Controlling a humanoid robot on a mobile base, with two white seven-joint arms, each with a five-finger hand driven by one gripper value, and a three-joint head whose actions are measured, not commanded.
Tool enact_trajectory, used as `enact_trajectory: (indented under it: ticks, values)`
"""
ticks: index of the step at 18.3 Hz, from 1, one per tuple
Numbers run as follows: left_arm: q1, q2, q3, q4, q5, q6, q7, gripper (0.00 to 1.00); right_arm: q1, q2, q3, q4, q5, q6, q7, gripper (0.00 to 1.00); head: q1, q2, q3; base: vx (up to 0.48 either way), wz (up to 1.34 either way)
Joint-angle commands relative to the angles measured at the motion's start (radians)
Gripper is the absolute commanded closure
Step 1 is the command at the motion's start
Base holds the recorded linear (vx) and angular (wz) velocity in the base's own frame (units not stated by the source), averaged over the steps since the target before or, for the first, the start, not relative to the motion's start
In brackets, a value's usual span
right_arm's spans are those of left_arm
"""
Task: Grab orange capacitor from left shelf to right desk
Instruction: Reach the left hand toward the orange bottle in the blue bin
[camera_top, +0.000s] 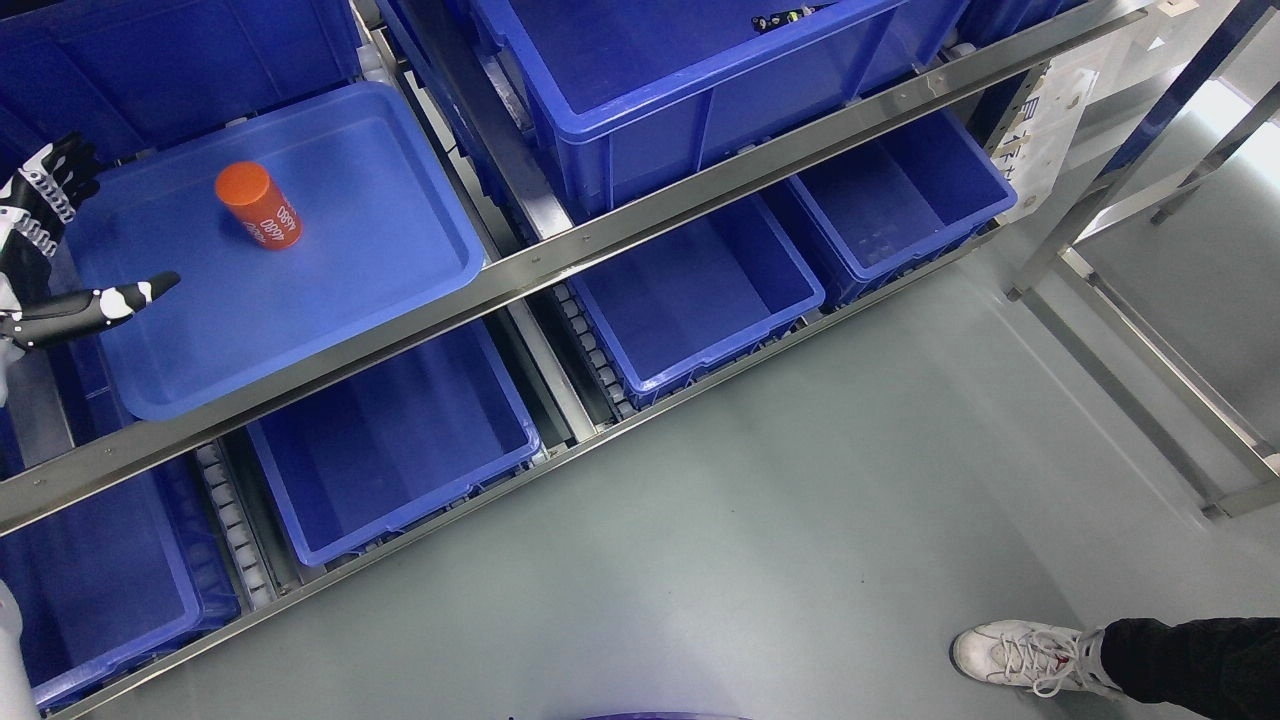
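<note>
Left hand (62, 235) at picture's left edge, fingers spread, holding nothing, over tray (400, 270) rim. Capacitor (259, 205) stands upright in tray on shelf, right of hand, apart from it, between thumb and fingers' line. Right hand unseen; left nearer.

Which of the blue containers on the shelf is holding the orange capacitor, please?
The shallow blue tray on the upper level at the left holds the orange capacitor, beside the open left hand. The other blue containers are deep bins without it.

Orange capacitor (259, 205) upright on blue tray (400, 250)
</note>
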Motion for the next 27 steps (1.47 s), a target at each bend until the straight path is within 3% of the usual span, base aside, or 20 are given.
enact_trajectory:
  ticks: [1,7,14,23,27]
  values:
    - [-0.048,0.123,-0.084,0.185,0.000,0.000,-0.037,0.02,0.020,-0.017,-0.012,-0.017,0.005,-0.001,0.000,0.00,0.0000,0.000,0.000,0.000,0.00]
    - [-0.074,0.087,-0.201,0.233,0.000,0.011,-0.028,0.03,0.020,-0.017,-0.012,-0.017,0.005,-0.001,0.000,0.00,0.0000,0.000,0.000,0.000,0.00]
    - [-0.153,0.031,-0.226,0.319,-0.002,0.013,-0.024,0.07,0.020,-0.017,-0.012,-0.017,0.005,0.001,0.000,0.00,0.0000,0.000,0.000,0.000,0.00]
    - [-0.169,0.028,-0.270,0.335,-0.008,0.011,-0.024,0.07,0.020,-0.017,-0.012,-0.017,0.005,-0.001,0.000,0.00,0.0000,0.000,0.000,0.002,0.00]
    - [-0.198,0.028,-0.256,0.363,-0.003,0.011,-0.024,0.17,0.020,-0.017,-0.012,-0.017,0.005,-0.001,0.000,0.00,0.0000,0.000,0.000,0.003,-0.05]
